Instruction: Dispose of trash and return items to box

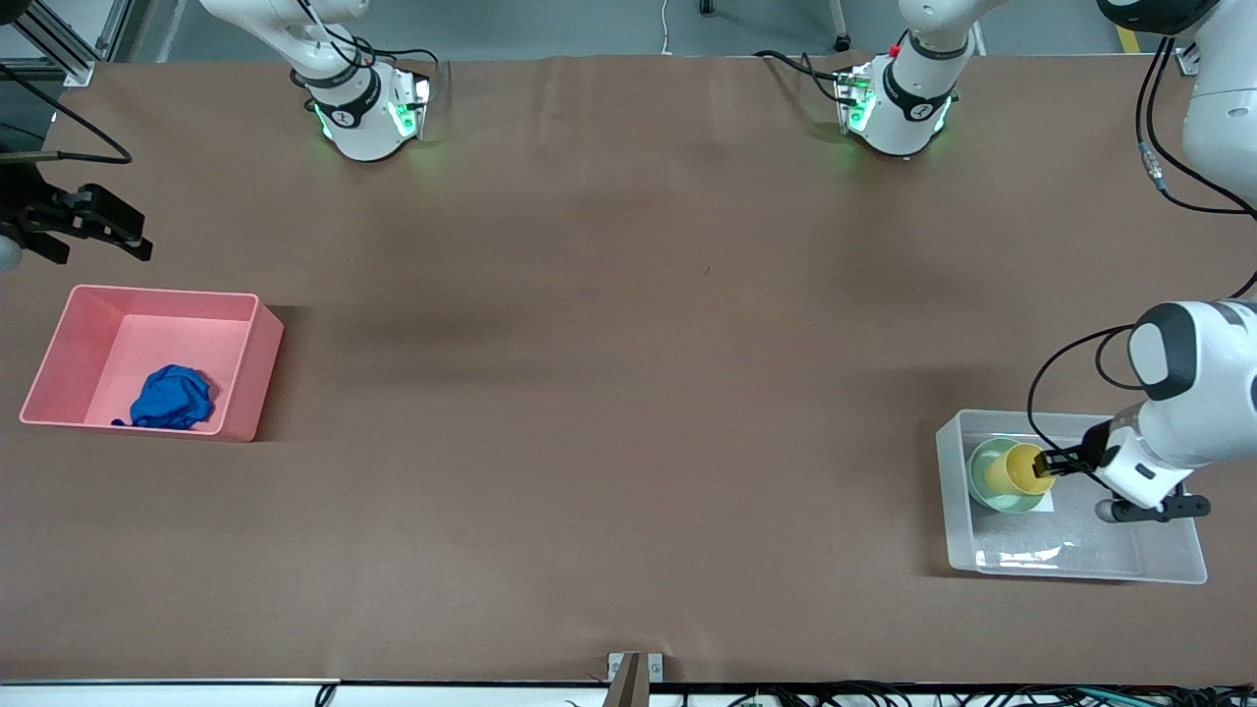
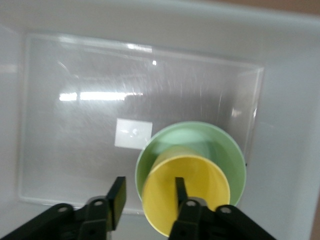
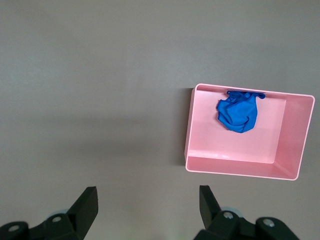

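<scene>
The clear box point(image 1: 1169, 565) stands near the left arm's end of the table, with a white label point(image 2: 133, 133) on its bottom. The mint-green bowl point(image 1: 985, 485) sits in it, and the yellow cup point(image 1: 1016, 469) stands in the bowl. My left gripper point(image 1: 1047, 463) is open over the cup's rim. One finger point(image 2: 179, 189) is inside the cup point(image 2: 192, 192); the other is outside, apart from the wall. The bowl point(image 2: 210, 140) shows around the cup. The blue trash wad point(image 1: 174, 398) lies in the pink bin point(image 1: 257, 368). My right gripper point(image 1: 133, 233) is open and empty above the table beside the bin.
The right wrist view shows my right gripper point(image 3: 148, 192) over bare brown table, with the pink bin point(image 3: 235, 167) and the wad point(image 3: 238, 113) farther off. The two arm bases stand along the table's edge farthest from the front camera.
</scene>
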You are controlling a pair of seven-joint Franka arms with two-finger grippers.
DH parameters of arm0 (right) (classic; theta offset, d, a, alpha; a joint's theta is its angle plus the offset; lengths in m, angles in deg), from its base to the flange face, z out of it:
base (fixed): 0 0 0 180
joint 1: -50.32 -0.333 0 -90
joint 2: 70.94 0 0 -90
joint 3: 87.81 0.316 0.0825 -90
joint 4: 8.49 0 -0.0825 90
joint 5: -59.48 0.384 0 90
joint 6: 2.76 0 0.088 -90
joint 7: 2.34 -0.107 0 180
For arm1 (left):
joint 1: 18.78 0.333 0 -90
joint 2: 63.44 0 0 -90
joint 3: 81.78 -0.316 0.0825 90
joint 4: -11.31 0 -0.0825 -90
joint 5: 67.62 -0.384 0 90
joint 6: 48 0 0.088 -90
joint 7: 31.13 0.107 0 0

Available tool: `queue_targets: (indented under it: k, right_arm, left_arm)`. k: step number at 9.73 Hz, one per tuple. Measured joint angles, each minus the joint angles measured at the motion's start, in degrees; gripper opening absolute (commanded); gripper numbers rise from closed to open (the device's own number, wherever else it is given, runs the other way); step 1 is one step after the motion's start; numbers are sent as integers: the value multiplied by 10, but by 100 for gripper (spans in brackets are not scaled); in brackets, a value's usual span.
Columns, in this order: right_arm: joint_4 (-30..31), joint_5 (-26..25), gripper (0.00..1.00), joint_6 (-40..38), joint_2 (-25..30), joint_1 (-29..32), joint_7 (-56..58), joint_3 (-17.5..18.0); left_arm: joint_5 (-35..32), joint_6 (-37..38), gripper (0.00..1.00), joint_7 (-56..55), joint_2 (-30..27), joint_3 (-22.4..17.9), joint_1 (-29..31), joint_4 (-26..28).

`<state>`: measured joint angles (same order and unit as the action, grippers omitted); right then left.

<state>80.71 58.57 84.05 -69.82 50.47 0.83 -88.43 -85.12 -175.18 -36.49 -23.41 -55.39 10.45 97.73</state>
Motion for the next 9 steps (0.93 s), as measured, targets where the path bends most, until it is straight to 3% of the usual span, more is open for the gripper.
queue_targets:
  k: [2,4,9]
  right_arm:
    - [0,0,90,0,-2,0,0,0]
    - [-1,0,90,0,-3,-1,0,0]
    - [-1,0,90,0,-5,-1,0,-1]
  left_arm:
    - [0,17,100,0,-36,8,0,-16]
    - [1,90,100,-2,-99,25,1,-26]
    - [100,259,100,-3,-287,39,0,-33]
